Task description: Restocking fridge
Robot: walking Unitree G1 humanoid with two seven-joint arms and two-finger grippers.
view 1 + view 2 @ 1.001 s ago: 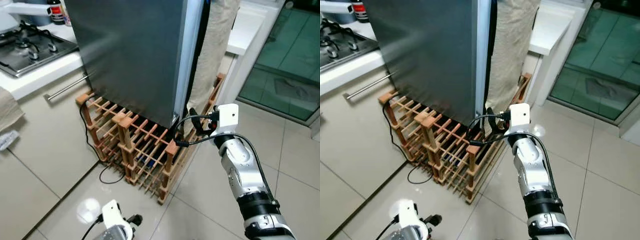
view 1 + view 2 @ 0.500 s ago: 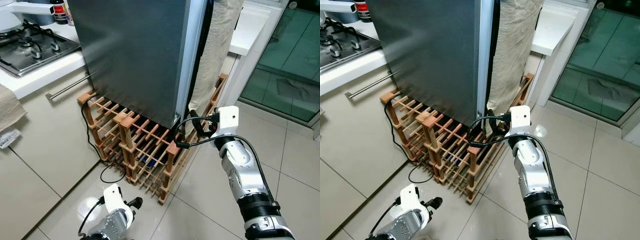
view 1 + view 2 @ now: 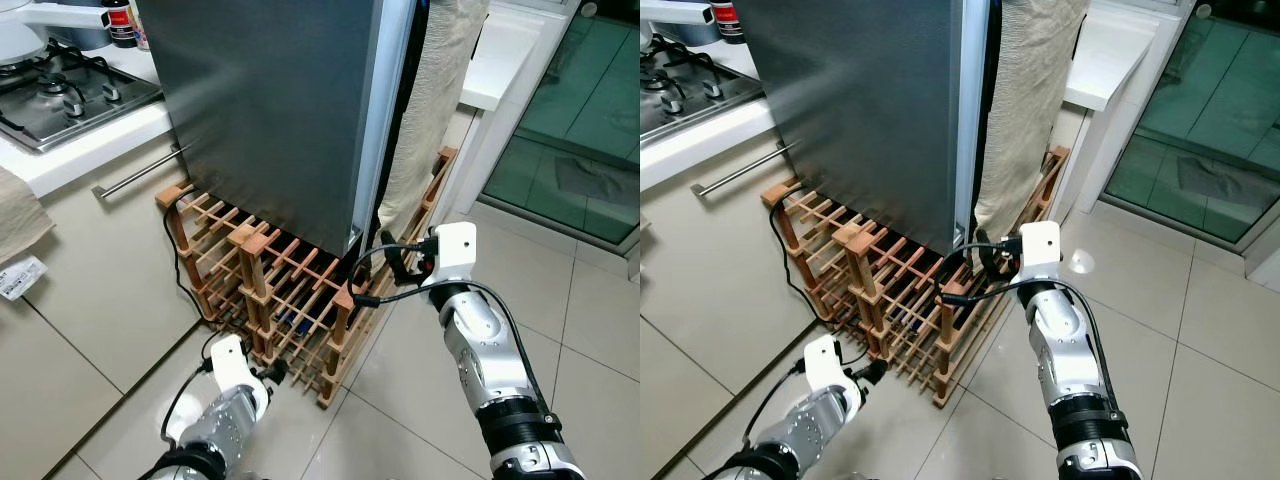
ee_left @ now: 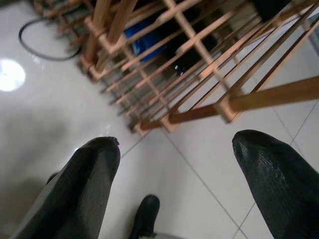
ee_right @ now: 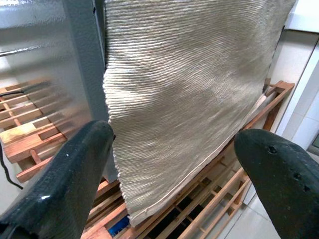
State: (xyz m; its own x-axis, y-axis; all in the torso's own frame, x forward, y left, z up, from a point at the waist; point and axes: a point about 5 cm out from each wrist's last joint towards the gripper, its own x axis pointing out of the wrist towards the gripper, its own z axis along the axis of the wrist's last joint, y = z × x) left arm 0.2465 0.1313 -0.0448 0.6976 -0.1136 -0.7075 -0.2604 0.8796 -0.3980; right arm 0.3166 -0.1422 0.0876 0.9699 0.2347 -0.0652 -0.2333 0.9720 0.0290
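Left gripper [image 4: 174,164] risen beside wooden rack [image 3: 290,290], fridge [image 3: 270,110] above

- Pale glossy tiled floor [image 3: 90,370] carries a wooden lattice rack [image 3: 275,290].
- The grey fridge [image 3: 270,110] stands on the rack.
- A black cable [image 3: 222,355] loops on the floor just beside the rack's front.
- The kitchen counter left of the rack bears a gas hob [image 3: 60,95].

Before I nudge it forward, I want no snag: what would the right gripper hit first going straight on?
Probably the beige woven cloth hanging beside the grey metal fridge. The right gripper, fingers spread, faces it squarely, with the wooden slatted rack below; depth is unclear.
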